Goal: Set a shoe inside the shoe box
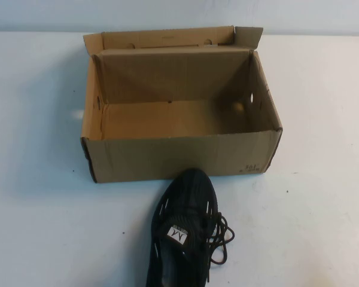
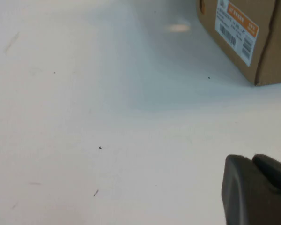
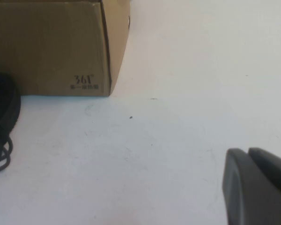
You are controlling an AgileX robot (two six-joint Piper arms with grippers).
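A plain white table (image 1: pixel 323 197) carries two things. An open brown cardboard shoe box (image 1: pixel 179 156) sits on it toward the far side, lid flap folded back. A black lace-up shoe (image 1: pixel 185 233) lies just in front, its toe touching the box's near wall.

Place: looked to me like a lab or test bench.
Surface: I saw a plain white table (image 1: pixel 36 227).
Backdrop: a bare pale wall (image 1: pixel 179 15) stood behind it.
Furnishings: I made out nothing domestic.
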